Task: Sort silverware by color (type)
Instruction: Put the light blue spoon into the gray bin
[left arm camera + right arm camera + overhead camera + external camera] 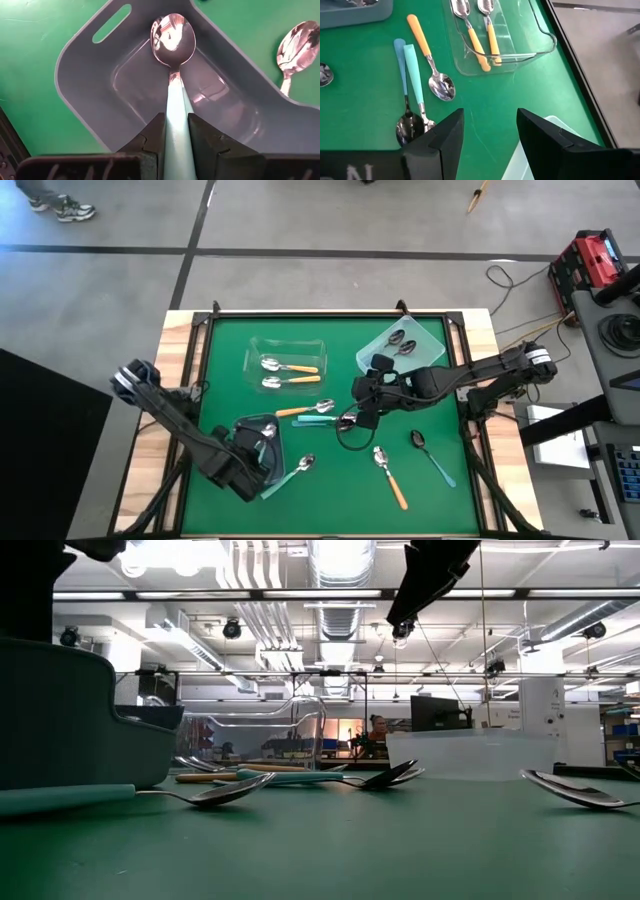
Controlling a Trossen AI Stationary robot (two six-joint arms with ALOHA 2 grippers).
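My left gripper [176, 145] hangs over the grey bin [100, 85] at the table's near left, shut on a pale teal spoon [175, 60] whose metal bowl points down into the bin. Another teal spoon [288, 474] lies on the mat beside that bin. My right gripper [490, 135] stands open above mid-table. Below and ahead of it, an orange spoon [427, 50], a teal spoon [415, 75] and a blue spoon [401, 65] lie side by side on the mat. The clear bin [300, 345] holds two orange spoons [480, 42]. My left gripper pinches the teal spoon's slim plastic handle [176, 117] between its two fingers [152, 137]. The fingers come steeply from above and lie along the handle. The spoon sticks out ahead of them, bowl [173, 37] first, inside the grey bin. Whether the bowl touches the bin I cannot tell.
A frosted bin [400, 345] with dark spoons sits at the far right. An orange spoon [390, 477] and a blue-handled spoon [432, 455] lie near the front right. A black frame [330, 313] runs around the green mat.
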